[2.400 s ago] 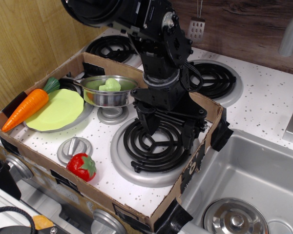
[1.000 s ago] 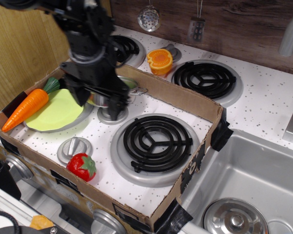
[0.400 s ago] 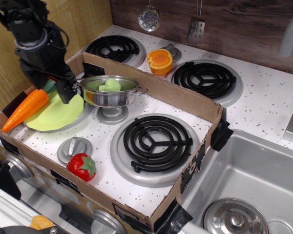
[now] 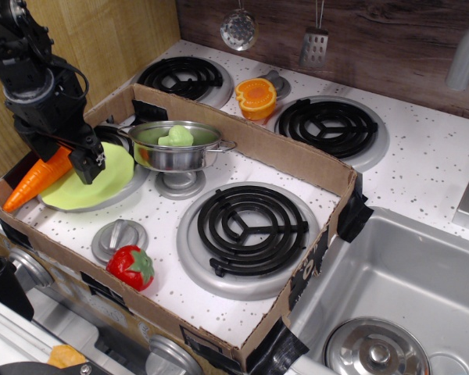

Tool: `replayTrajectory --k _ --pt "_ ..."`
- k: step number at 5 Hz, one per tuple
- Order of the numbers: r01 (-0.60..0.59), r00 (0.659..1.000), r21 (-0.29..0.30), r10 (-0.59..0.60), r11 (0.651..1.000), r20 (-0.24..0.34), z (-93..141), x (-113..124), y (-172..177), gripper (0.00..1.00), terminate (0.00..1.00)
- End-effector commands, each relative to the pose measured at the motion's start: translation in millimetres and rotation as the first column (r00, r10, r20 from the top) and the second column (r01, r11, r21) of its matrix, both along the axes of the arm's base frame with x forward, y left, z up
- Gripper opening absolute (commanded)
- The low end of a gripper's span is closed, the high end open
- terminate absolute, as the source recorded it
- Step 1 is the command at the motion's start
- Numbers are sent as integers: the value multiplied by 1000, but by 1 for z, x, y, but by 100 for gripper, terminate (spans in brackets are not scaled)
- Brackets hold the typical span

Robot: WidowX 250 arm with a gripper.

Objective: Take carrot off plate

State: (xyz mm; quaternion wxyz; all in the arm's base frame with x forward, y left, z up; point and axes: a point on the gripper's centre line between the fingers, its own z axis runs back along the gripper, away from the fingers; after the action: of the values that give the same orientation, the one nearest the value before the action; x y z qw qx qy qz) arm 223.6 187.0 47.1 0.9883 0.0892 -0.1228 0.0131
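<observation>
1. My gripper [image 4: 70, 160] is black, matt and hard-looking, with a faint sheen on its edges.
2. The carrot [image 4: 33, 179] at my 9 o'clock looks like smooth orange plastic, slightly glossy.
3. The plate [image 4: 109, 176] is lime plastic, smooth, with a dull finish.
4. The pot [image 4: 176, 153] at 3 o'clock is polished metal, mirror-bright.
5. The box [image 4: 289, 152] is raw brown cardboard, rough at its cut edges, with black tape on the corners.
6. The burner [image 4: 250, 225] coils are glossy black; their rings are brushed grey metal.
7. The stove top [image 4: 422, 148] is white, speckled and smooth.
8. The strawberry [image 4: 130, 267] is shiny red plastic.
9. The sink [image 4: 406, 289] is satin steel.
10. The wall [image 4: 125, 31] at 12 o'clock is grained wood.
</observation>
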Motion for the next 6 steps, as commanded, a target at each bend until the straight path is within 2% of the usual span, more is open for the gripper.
replayTrajectory --k 1,2,4,6 --pt "18 1000 47 -19 999 19 14 14 17 100 0" --pt "20 1000 55 -21 998 22 15 17 20 100 0" --pt "15 1000 13 -15 1000 0 3 12 22 100 0" --pt "21 1000 -26 -21 999 5 -11 8 26 100 0"
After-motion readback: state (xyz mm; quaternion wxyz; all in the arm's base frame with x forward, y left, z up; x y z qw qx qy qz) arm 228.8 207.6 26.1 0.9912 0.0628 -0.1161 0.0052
